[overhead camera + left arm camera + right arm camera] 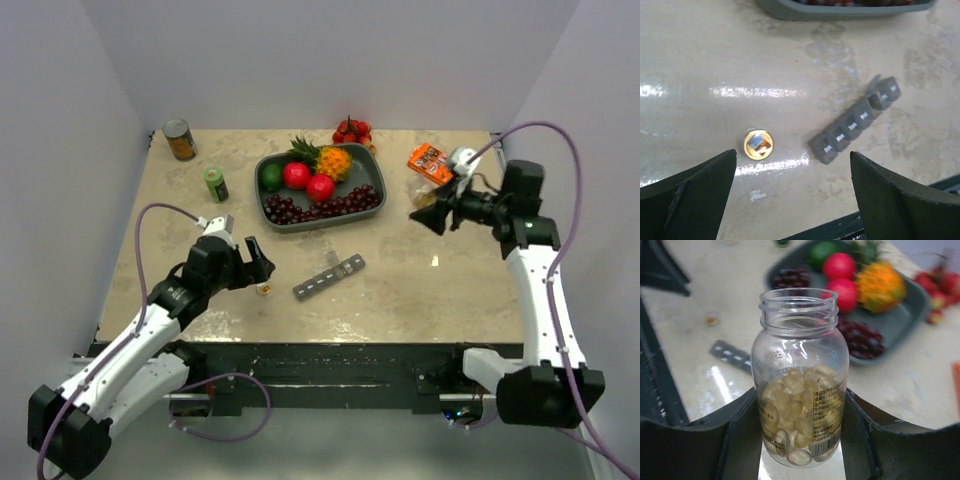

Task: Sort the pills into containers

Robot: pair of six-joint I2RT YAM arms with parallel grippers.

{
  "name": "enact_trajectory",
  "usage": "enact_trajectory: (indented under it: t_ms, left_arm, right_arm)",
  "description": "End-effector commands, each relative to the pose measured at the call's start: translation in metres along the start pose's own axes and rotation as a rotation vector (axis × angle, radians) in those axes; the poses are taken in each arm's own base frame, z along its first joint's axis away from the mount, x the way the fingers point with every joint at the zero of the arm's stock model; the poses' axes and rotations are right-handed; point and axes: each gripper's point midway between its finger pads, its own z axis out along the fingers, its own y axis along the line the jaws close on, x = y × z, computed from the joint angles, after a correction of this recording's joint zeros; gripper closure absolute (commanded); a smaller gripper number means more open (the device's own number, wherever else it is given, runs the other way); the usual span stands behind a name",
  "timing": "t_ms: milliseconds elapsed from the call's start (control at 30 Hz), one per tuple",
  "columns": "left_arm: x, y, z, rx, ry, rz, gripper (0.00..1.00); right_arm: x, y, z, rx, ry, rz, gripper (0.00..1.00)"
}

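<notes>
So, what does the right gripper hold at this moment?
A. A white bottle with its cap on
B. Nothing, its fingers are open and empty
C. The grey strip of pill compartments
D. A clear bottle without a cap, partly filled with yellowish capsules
D: the right gripper closes on both sides of the clear bottle, whose threaded mouth is bare, and pale yellow capsules fill its lower half.

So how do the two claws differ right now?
The right gripper is shut on an uncapped pill bottle; the left gripper is open and empty. The right gripper holds its load above the table; the left gripper hangs low over it, near a small gold disc and the containers. Both have two dark fingers.
</notes>
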Motion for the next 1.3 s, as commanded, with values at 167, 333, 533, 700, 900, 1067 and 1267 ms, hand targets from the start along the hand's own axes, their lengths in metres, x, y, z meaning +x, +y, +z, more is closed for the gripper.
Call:
enact_trajectory:
  t_ms: [167,333,533,700,900,1067,1267]
  left_arm:
    - [-0.04,-0.047,-0.041,0.279,-0.184,0.366,0.01]
    - [-0.046,-0.048,-0.041,0.27,-0.194,0.423,0.01]
    - [-0.045,-0.065,-0.043,0.377,-0.218,0.462,0.01]
    - [-0.042,-0.077,-0.042,0.448,-0.209,0.52,0.01]
    - [-0.046,-0.076,-0.035,0.434,-0.233,0.553,0.01]
    - [-0.048,-0.067,-0.03,0.378,-0.227,0.563,0.01]
    - [-0.056,-0.053,-0.028,0.286,-0.247,0.544,0.02]
  right_arm:
    - [-0.035,0.11,-0.007,-0.249,-0.076,-0.228,1.0]
    - [-0.092,0.127,-0.015,-0.454,-0.36,0.005,1.0]
    - [-0.027,0.112,0.008,-0.34,-0.094,-0.185,1.0]
    - [0.049,0.119,0.023,-0.45,0.138,-0.249,0.99]
    - [0.105,0.151,0.049,-0.583,0.309,-0.305,0.99]
    - [0.134,0.152,0.076,-0.611,0.415,-0.326,0.99]
    - [0.155,0.127,0.106,-0.545,0.521,-0.332,0.99]
